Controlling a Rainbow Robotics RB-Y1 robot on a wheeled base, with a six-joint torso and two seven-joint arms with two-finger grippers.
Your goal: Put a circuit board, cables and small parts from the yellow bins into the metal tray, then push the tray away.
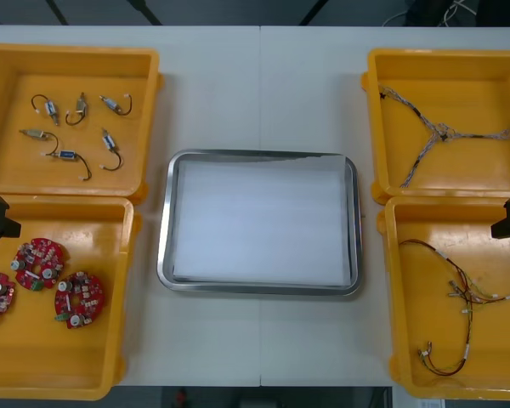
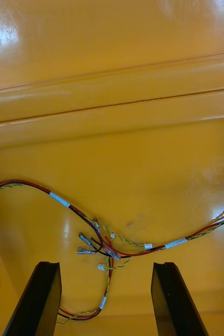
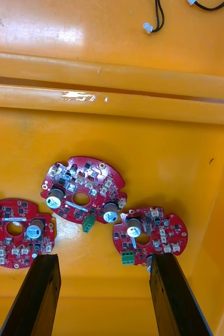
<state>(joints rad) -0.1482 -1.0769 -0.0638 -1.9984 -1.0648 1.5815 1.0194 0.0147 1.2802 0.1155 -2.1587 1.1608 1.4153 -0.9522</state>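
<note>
We can't really read anything here, no brand, number or label. The red circuit boards (image 3: 83,190) have tiny white print on them, but it's way too small for us to make out. Same with the white sleeves (image 2: 59,199) on the red and yellow cable (image 2: 28,184): if there's any writing on them, we can't tell.

Assembly workshop — yellow bins (image 1: 68,53), metal tray (image 1: 163,246)
</note>
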